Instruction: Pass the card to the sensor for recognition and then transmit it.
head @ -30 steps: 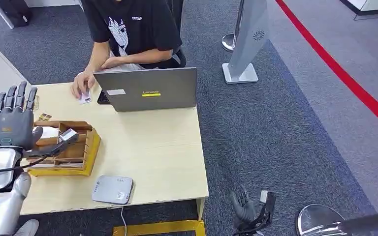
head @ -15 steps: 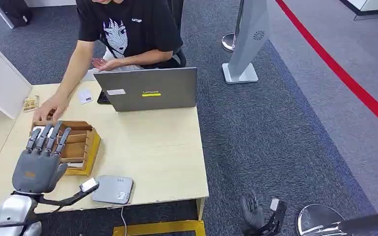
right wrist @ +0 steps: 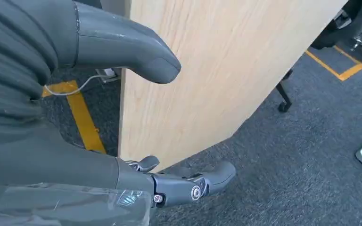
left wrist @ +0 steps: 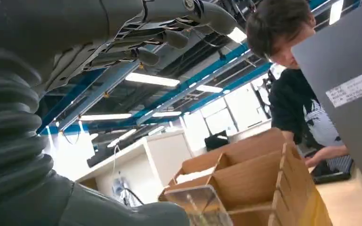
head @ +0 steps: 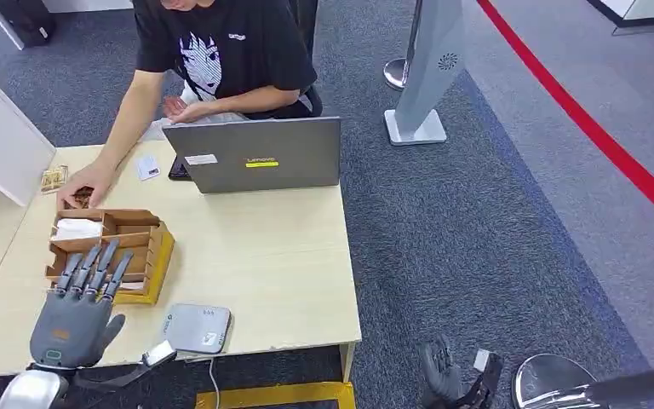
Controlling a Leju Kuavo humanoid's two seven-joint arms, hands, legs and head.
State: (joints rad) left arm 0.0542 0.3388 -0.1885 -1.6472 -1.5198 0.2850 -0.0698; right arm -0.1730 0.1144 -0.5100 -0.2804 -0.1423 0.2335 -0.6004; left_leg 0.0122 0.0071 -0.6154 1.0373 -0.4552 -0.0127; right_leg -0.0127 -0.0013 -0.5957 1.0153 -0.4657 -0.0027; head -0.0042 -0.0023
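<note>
while the left hand [head: 72, 319] hovers with fingers spread and empty, a small white card [head: 146, 167] lies flat beside the laptop [head: 255, 155].

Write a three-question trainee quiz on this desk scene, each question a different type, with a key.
1. True or false: the left hand is holding a card.
2. The grey sensor pad lies: A) inside the wooden organizer; B) near the table's front edge; C) on the laptop.
3. Fill in: the person's hand rests on the table just behind the wooden ____.

Key: 1 false; 2 B; 3 organizer.
</note>
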